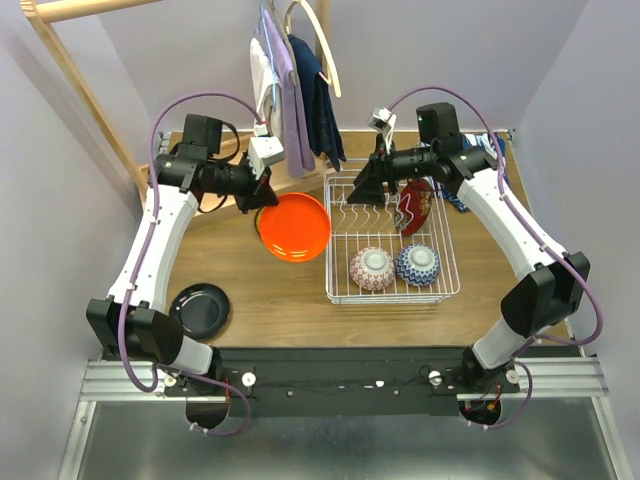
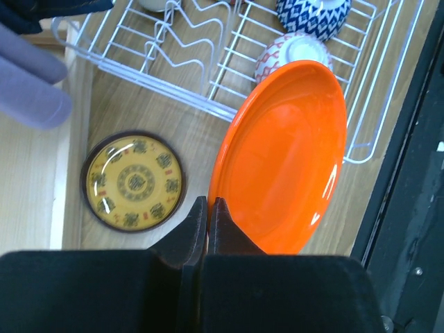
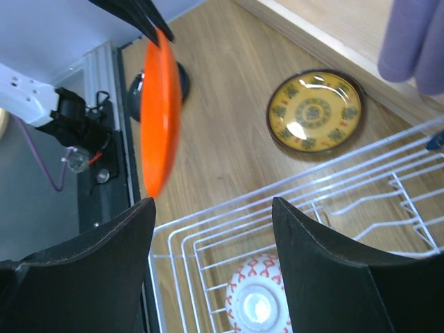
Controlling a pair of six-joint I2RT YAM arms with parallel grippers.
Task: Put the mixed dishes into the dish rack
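My left gripper [image 1: 263, 197] is shut on the rim of the orange plate [image 1: 296, 227] and holds it tilted above the table, just left of the white wire dish rack [image 1: 392, 297]. The left wrist view shows the fingertips [image 2: 198, 208] pinching the plate's edge [image 2: 284, 159]. The yellow-patterned plate [image 2: 134, 182] lies flat on the table beside the rack. My right gripper [image 1: 366, 186] is open and empty above the rack's tines [image 3: 409, 201]. A pink bowl [image 1: 372, 268] and a blue bowl [image 1: 417, 264] sit upside down in the rack. A red floral plate [image 1: 415, 205] stands in it.
A black plate [image 1: 200, 308] lies at the table's near left. Purple and navy clothes [image 1: 296, 90] hang from a wooden frame [image 1: 80, 80] behind the rack. A patterned cloth [image 1: 490, 150] lies at the far right, behind the right arm.
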